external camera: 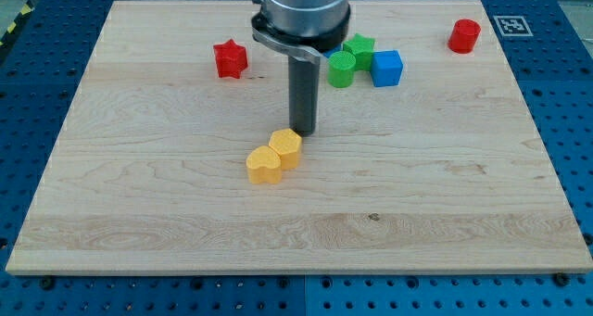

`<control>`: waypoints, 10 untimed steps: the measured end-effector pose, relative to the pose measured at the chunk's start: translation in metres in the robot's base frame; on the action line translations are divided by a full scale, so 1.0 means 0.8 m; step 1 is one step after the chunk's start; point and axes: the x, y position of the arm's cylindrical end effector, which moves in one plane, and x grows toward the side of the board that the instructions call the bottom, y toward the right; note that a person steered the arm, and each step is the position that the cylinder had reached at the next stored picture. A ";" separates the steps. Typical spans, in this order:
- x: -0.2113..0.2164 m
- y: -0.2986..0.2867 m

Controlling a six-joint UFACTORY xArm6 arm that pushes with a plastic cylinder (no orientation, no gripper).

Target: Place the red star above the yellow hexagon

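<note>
The red star (pixel 230 58) lies at the upper left of the wooden board (pixel 139 205). The yellow hexagon (pixel 286 148) sits near the board's middle, touching a yellow heart-shaped block (pixel 264 165) at its lower left. My tip (pixel 304 131) stands just to the upper right of the yellow hexagon, close to or touching it. The red star is well to the upper left of my tip.
A green star (pixel 360 47), a green cylinder (pixel 342 69) and a blue cube (pixel 386 68) cluster at the top middle, right of the rod. A red cylinder (pixel 464 36) sits at the top right. A marker tag (pixel 510 24) is beyond the board's corner.
</note>
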 end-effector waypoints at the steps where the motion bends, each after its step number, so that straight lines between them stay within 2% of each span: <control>1: -0.042 -0.019; 3: -0.141 -0.020; 4: -0.168 -0.023; 6: -0.182 -0.137; 8: -0.173 -0.139; 10: -0.119 -0.140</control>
